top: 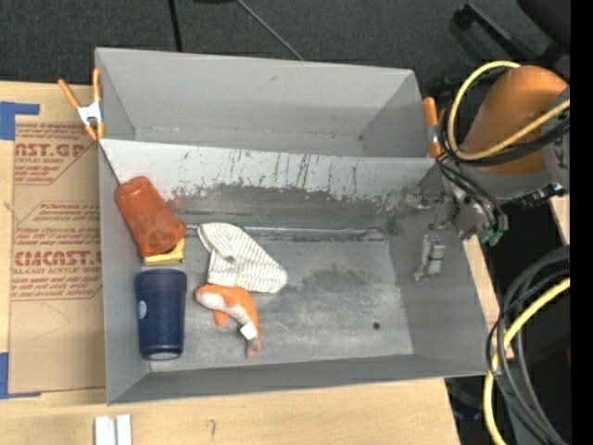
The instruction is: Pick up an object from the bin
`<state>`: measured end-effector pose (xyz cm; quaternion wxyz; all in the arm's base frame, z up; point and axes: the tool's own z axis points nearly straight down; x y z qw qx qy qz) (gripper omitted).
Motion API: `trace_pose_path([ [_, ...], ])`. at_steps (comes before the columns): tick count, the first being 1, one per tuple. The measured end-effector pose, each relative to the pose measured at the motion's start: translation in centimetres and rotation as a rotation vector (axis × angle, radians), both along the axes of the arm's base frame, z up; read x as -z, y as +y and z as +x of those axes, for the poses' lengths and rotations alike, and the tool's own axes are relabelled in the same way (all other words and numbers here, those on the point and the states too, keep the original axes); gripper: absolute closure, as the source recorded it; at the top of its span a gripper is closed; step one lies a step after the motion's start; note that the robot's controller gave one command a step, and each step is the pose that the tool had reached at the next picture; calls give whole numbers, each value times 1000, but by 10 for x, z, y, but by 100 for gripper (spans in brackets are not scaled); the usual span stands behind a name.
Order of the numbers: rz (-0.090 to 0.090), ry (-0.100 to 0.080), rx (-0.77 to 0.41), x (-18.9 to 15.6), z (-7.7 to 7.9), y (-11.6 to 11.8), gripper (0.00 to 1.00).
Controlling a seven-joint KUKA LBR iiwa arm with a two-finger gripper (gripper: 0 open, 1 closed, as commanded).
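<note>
Far right in the bin point(352, 295), the fingers point(432, 253) hang well apart from the striped cloth point(243, 260); their gap unclear.

end effector point(431, 253) — bin point(278, 100) right side | orange cup point(146, 216), blue cup point(160, 311) — left

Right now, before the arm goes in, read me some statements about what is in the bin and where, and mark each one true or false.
1. The gripper is at the right side of the bin, apart from all the things. True.
2. The orange cup stands upright in the middle. False: it lies on its side by the left wall.
3. The dark blue cup lies in the near left corner. True.
4. The striped white cloth lies against the right wall. False: it lies left of the middle.
5. The orange and white toy lies on the near side of the cloth. True.
</note>
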<state>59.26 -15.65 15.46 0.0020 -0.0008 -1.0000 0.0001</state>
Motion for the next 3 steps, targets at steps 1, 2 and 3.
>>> trace_pose_path([
  [1, -1, -6, -2, -5, 1, 1, 0],
  [2, 0, -2, -32, -66, -5, 16, 0],
  [3, 0, -11, 14, -114, -12, 51, 0],
])
